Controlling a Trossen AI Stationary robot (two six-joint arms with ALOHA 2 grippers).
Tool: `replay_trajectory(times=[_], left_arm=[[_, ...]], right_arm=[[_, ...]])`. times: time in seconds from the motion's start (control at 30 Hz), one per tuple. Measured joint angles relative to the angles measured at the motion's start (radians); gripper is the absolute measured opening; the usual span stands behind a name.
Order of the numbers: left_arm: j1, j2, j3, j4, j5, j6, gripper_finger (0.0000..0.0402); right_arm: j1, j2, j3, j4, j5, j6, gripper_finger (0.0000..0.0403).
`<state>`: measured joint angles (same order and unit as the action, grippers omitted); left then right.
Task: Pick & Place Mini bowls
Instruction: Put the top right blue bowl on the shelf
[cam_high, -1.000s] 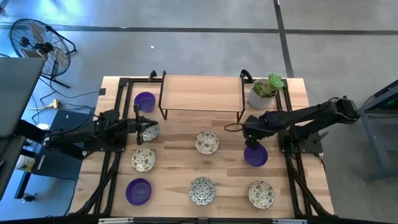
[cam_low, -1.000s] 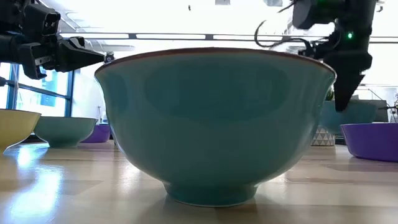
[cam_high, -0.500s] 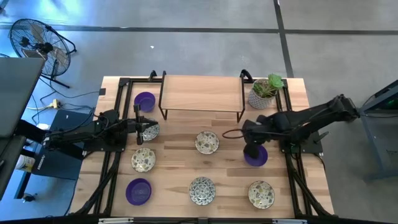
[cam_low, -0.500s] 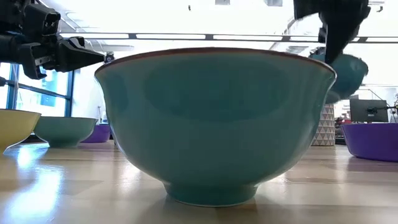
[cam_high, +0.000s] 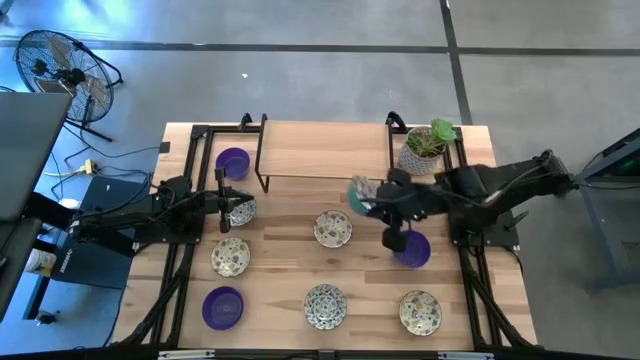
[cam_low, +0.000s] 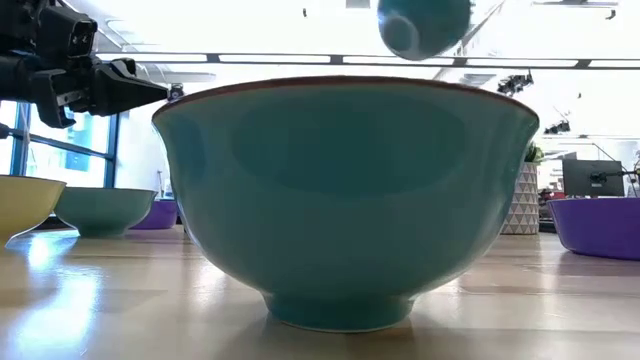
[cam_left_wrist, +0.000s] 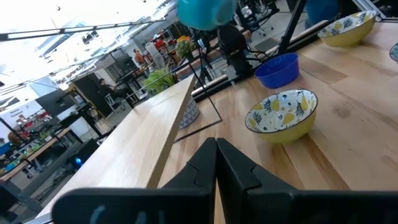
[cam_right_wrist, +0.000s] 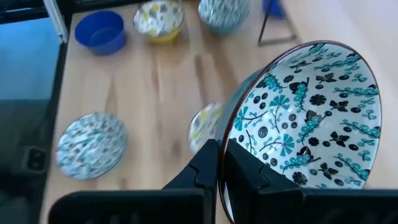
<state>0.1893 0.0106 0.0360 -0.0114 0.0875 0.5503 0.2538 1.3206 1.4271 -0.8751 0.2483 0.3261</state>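
While a teal mini bowl (cam_low: 345, 205) stands close against the table-level camera and fills most of that view, the action is above and behind it: the right gripper (cam_high: 372, 199) carries a patterned bowl (cam_high: 358, 193) through the air, tipped on edge, over the middle of the table (cam_high: 290, 262) in front of the low wooden shelf (cam_high: 325, 149). Its fingers are pinched on the bowl's rim, with the teal-and-black floral inside turned toward the wrist camera (cam_right_wrist: 310, 118). A thin-edge pinch on a tilted bowl is the weak point: a quick swing or a jolt could, by my reading, let it pivot or slip and drop onto the speckled bowl (cam_high: 332, 229) below, chipping both. It could also clip the shelf's front edge if it is carried on toward it.

A second ago this gripper was low at the purple bowl (cam_high: 412, 248) near the table's right side; it has since risen and travelled inward with the patterned bowl, and the purple one sits where it was.

Further left, the left gripper (cam_high: 222, 201) hangs with fingers pressed together and empty beside another speckled bowl (cam_high: 241, 210), unmoved. At the back, a purple bowl (cam_high: 233, 161) and the potted plant (cam_high: 424, 146) are undisturbed.
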Motion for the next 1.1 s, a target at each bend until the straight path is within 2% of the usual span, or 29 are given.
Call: replay_trajectory(times=[0.2, 0.4, 0.7, 1.1], left_arm=[[0.0, 0.0, 0.0, 0.006, 0.009, 0.002, 0.0], [0.0, 0.0, -0.001, 0.007, 0.011, -0.002, 0.0], [0.0, 0.0, -0.001, 0.008, 0.011, -0.001, 0.0], [0.0, 0.0, 0.0, 0.009, 0.011, -0.002, 0.0]], right_arm=[[-0.134, 0.104, 0.177, -0.086, 0.0, -0.211, 0.001], [-0.287, 0.218, 0.304, -0.245, 0.011, -0.339, 0.001], [-0.453, 0.327, 0.292, -0.353, 0.047, -0.43, 0.0011], [-0.513, 0.395, 0.292, -0.386, 0.026, -0.517, 0.0012]])
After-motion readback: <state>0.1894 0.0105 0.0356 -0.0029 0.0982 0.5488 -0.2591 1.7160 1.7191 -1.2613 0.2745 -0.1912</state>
